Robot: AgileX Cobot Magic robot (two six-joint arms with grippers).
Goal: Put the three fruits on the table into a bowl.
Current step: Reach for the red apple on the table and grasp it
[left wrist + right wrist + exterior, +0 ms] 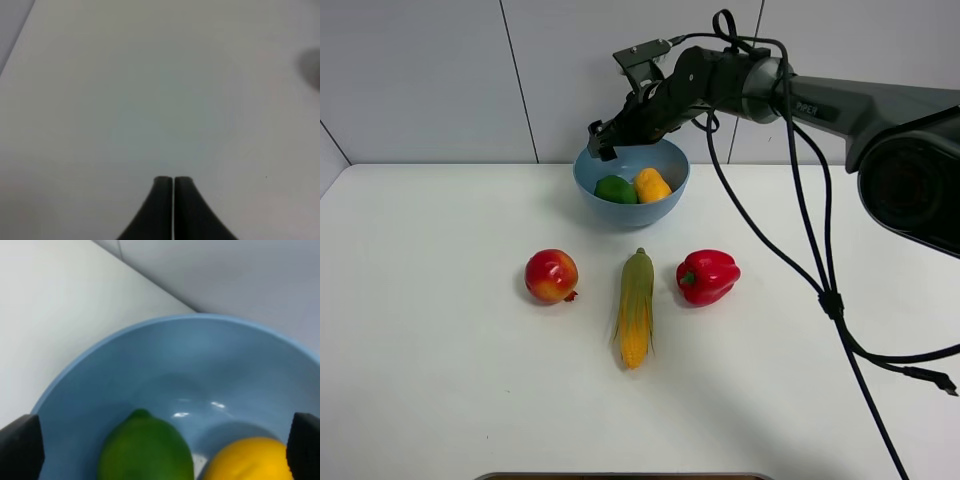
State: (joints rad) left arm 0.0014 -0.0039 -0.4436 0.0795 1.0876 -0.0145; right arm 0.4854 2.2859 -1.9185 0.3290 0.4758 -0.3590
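The plain white desk (430, 400) with rounded corners is sitting in front of a pale grey panelled wall (430, 80) with thin dark seams running up it, and soft shadows are falling under each item on its top. Toward the wall, the round, deep light-blue glossy bowl (632, 214) is standing with the small glossy green rounded fruit (615, 189) and the orange-yellow oblong fruit (652, 185) lying side by side inside it. The right arm's black end effector (618, 138) is hovering just above the bowl's rim, its jaws spread wide and gripping nothing. The round red-yellow pomegranate-like fruit (551, 276) is lying on the desk nearer me, left of the yellow-green corn cob (636, 307), with the glossy red bell pepper (707, 276) on the cob's other side, all three apart. Black cables (820, 260) are hanging from that arm across the desk. The left end effector (173, 183) is pointing at plain desk surface, its jaws pressed together.
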